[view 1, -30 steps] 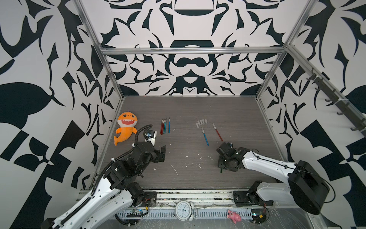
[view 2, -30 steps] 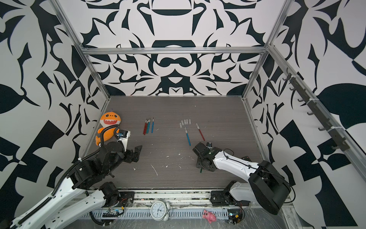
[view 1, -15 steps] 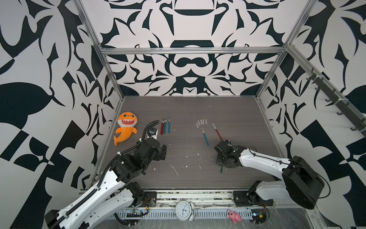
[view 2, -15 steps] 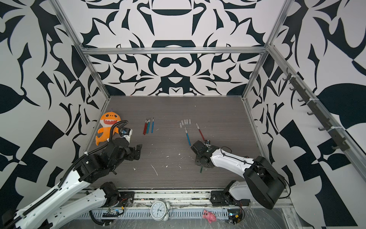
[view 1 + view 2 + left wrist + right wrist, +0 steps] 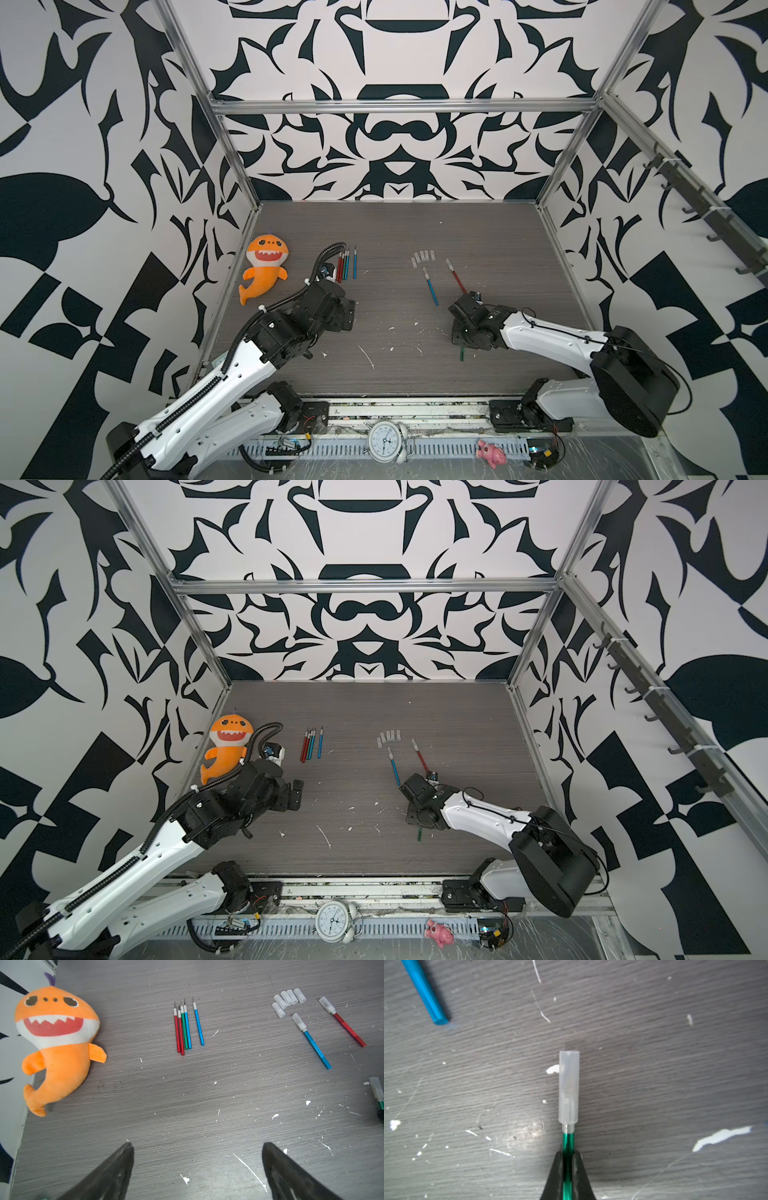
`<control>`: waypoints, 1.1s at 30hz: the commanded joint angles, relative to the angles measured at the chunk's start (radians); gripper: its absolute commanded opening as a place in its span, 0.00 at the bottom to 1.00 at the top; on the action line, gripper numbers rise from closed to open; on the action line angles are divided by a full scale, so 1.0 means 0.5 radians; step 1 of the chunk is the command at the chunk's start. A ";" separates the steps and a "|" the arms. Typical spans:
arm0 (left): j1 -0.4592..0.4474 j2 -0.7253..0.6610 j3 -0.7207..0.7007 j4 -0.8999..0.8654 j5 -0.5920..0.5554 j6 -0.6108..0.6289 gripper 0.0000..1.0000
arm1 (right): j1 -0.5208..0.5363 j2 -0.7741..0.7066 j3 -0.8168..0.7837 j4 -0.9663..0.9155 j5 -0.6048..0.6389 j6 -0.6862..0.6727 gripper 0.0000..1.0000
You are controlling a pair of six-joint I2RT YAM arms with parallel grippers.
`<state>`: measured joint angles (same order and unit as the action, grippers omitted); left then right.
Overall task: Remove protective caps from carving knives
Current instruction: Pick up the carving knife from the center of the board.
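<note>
My right gripper (image 5: 568, 1153) is shut on the green handle (image 5: 568, 1140) of a carving knife lying on the table. Its translucent protective cap (image 5: 568, 1086) is still on, beyond the jaws. In both top views the handle's end (image 5: 461, 355) (image 5: 419, 834) sticks out behind the gripper. A capped blue knife (image 5: 431, 286) (image 5: 311, 1041) and a capped red knife (image 5: 456, 276) (image 5: 342, 1022) lie just beyond it. Several loose caps (image 5: 423, 256) (image 5: 287, 1000) lie further back. Several uncapped knives (image 5: 347, 266) (image 5: 185, 1028) lie at the left. My left gripper (image 5: 196, 1145) (image 5: 347, 316) hovers open and empty.
An orange shark plush (image 5: 264, 270) (image 5: 56, 1043) lies against the left wall. White paint-like flecks (image 5: 249, 1169) are scattered over the grey table. An alarm clock (image 5: 386, 440) and a pink toy (image 5: 490, 453) sit below the table's front edge.
My right gripper's jaws have closed on the green knife's handle. The left arm has shifted slightly, its gripper still wide open.
</note>
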<state>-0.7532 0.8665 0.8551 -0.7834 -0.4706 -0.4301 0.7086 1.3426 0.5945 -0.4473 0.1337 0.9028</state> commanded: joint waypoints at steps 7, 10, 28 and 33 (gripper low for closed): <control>0.211 0.063 0.133 -0.011 0.350 -0.173 0.99 | 0.031 -0.036 0.003 -0.105 -0.226 -0.239 0.00; 0.288 0.094 0.156 -0.009 0.479 -0.251 0.99 | 0.031 -0.138 0.031 -0.074 -0.297 -0.335 0.00; 0.463 0.395 0.255 0.221 1.157 -0.674 0.99 | 0.133 -0.208 0.229 0.224 -0.869 -0.666 0.00; 0.462 0.502 0.243 0.300 1.276 -0.772 0.99 | 0.168 -0.171 0.272 0.302 -0.958 -0.689 0.00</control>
<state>-0.5262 1.0954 0.9539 -0.6636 0.1059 -0.7628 0.7830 1.2518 0.6903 -0.3450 -0.2920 0.5838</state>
